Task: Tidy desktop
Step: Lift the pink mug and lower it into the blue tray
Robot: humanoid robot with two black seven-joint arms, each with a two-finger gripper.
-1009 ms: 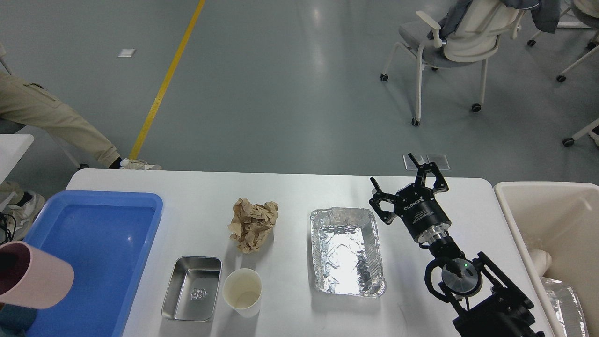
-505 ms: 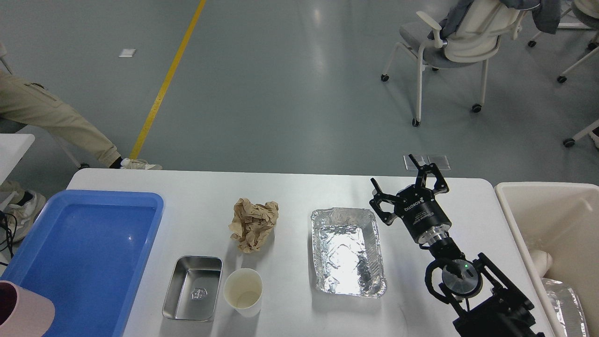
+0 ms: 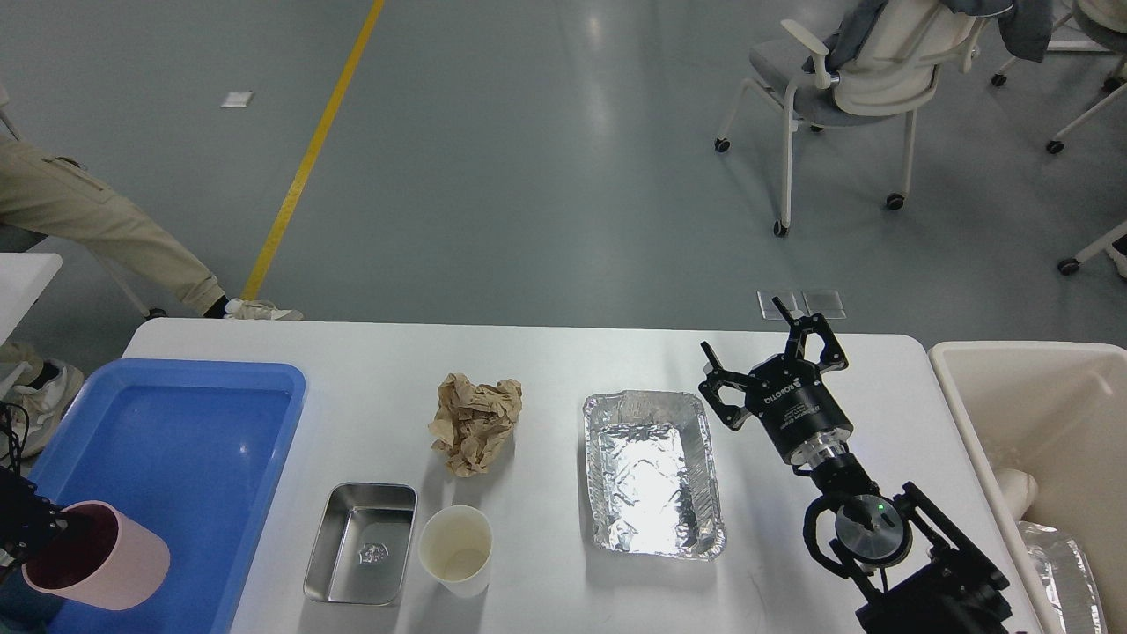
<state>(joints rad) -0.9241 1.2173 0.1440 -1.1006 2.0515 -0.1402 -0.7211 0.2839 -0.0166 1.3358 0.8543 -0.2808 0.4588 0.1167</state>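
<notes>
Right gripper [image 3: 768,344], fingers spread apart and holding nothing, raised above the far right part of the desktop [image 3: 546,361], just right of the foil tray [image 3: 652,473]. Left gripper [image 3: 26,521] at the lower left edge of the view, largely cut off; it meets the rim of a pink cup [image 3: 97,568], its fingers closed on the cup. The pink cup lies tilted, mouth toward the left, over the near left corner of the blue tray [image 3: 255,458]. The foil tray serves as landmark: to its left a crumpled brown paper ball [image 3: 475,423]; nearer and left of it a white paper cup [image 3: 455,550], upright, just beside a small steel tray [image 3: 362,543]. Far right of the foil tray, off the desktop's edge, a beige bin [image 3: 1026,414].
</notes>
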